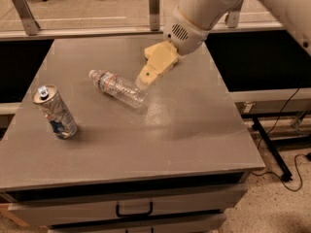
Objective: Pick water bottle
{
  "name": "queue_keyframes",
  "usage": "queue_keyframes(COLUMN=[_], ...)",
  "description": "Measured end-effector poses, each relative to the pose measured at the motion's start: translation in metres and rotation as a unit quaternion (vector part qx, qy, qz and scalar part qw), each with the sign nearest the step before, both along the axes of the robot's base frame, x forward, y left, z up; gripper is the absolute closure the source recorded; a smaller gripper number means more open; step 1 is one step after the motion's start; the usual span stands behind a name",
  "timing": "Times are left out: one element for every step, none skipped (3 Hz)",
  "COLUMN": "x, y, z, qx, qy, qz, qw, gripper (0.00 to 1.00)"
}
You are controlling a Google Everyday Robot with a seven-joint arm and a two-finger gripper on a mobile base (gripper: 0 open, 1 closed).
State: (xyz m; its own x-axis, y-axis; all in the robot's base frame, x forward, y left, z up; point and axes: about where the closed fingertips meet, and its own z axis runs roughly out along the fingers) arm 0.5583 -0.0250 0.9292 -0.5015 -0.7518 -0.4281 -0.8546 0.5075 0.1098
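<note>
The water bottle (pixel 116 88) is clear and ribbed, with a white cap pointing left and a pale label with red trim near its neck. It lies on its side near the middle of the grey table (pixel 194 130). My gripper (pixel 145 79), tan-coloured on a white arm, hangs from the upper right. Its tip is just above and to the right of the bottle's base end, very close to it. I cannot tell whether it touches the bottle.
A silver and blue printed can (pixel 54 111) stands upright at the table's left side. A drawer with a black handle (pixel 133 210) is below the front edge. Cables (pixel 279 149) lie on the floor at right. A metal rail (pixel 97 30) runs behind the table.
</note>
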Motion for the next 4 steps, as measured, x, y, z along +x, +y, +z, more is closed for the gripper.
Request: queue_keyframes(x=[-0.007, -0.003, 0.028, 0.057], y=[0.044, 0.079, 0.094, 0.104], z=[-0.022, -0.040, -0.061, -0.074], qx=[-0.014, -0.037, -0.050, -0.048], qy=[0.012, 0.009, -0.002, -0.008], qz=[0.029, 0.051, 0.050, 0.028], qw=[0.9994, 0.9980, 0.9975, 0.9984], gripper=[0.00, 0.00, 0.00, 0.00])
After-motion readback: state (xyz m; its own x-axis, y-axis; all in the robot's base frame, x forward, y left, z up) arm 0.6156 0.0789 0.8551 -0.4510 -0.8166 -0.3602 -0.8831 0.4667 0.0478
